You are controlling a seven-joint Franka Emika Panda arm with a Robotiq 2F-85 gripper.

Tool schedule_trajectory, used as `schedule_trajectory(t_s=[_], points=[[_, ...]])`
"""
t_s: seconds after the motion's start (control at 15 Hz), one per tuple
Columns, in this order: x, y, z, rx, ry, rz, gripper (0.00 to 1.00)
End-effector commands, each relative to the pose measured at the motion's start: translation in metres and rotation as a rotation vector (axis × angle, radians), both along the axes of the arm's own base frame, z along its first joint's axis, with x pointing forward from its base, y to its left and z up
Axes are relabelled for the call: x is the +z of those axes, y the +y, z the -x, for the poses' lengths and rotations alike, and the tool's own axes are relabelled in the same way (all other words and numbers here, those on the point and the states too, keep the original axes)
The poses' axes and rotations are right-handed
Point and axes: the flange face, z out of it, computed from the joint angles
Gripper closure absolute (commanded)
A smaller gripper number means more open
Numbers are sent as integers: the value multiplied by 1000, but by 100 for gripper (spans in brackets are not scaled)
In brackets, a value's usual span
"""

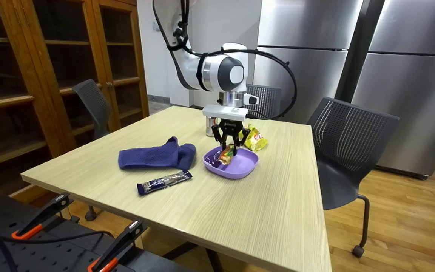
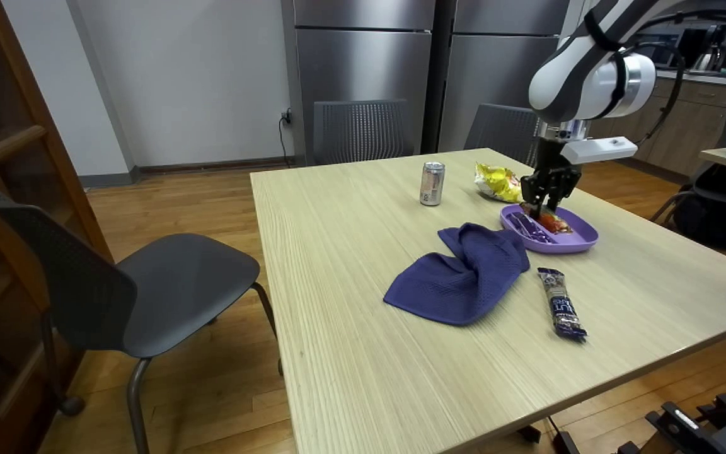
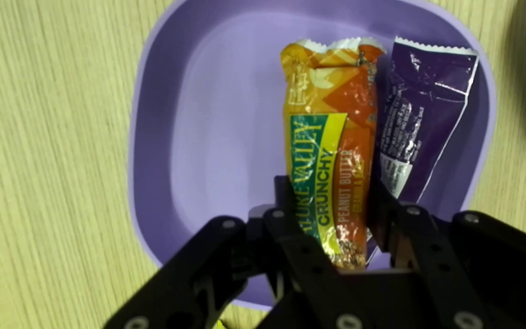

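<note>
Nearest in the wrist view, the black gripper [image 3: 329, 196] is pointing down, jaws partly narrowed. Beneath it, the purple plate [image 3: 226, 114] is spreading, its bare side lying beyond one finger. Between the fingers [image 3: 283, 196], the granola bar [image 3: 331, 151] is being held by its long edges, its long axis running ahead of the gripper, crosswise to the closing line. Just outside the opposite finger, a purple-wrapped packet [image 3: 423, 109] is slanting, partly hidden.
</note>
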Motion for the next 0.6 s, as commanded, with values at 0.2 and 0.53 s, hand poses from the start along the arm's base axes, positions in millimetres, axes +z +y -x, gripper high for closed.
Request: schedule_trajectory(t_s=[0.2,0.53], points=[[-9,8,1,-117,23,3,83],[-11,8,1,-158,26,8,83]])
